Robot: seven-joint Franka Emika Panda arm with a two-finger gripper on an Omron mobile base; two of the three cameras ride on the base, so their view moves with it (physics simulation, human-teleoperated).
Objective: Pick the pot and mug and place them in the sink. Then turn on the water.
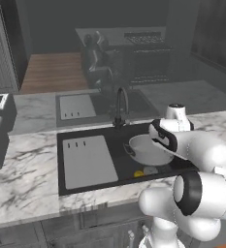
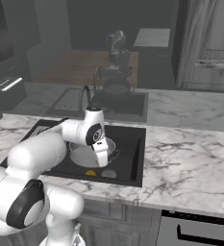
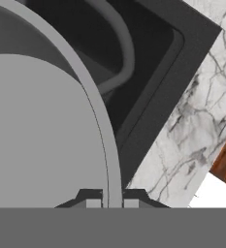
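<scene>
You've got the gripper [image 3: 109, 203] jaws pinching the pot [image 1: 146, 149] by its rim, w/ pot held up above the sink [image 1: 90, 186] basin, so pot's nearly placed; mug looks to be lying in the basin, and no water's running yet.

No text, label, brand, number or sign can be read on anything in these pictures.
</scene>
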